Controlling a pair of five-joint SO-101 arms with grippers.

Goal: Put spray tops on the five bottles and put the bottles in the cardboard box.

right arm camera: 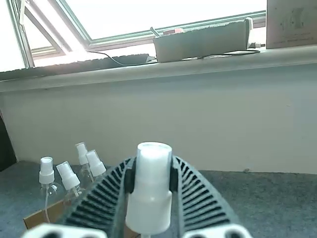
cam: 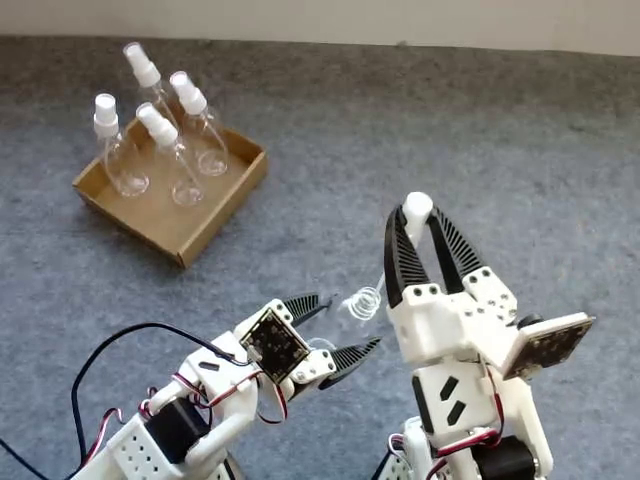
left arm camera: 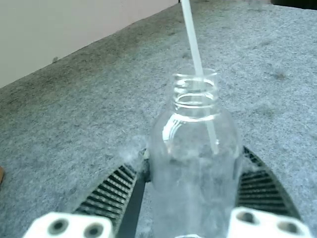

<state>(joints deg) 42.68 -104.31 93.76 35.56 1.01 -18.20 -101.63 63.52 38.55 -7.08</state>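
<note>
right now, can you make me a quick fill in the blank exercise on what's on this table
1. The cardboard box holds ___ capped bottles.
2. The left hand is shut on an open bottle with no ___ on it yet.
3. The right hand holds a white spray top whose tube dips through that bottle's ___.

Missing words: four; spray top; neck.
</note>
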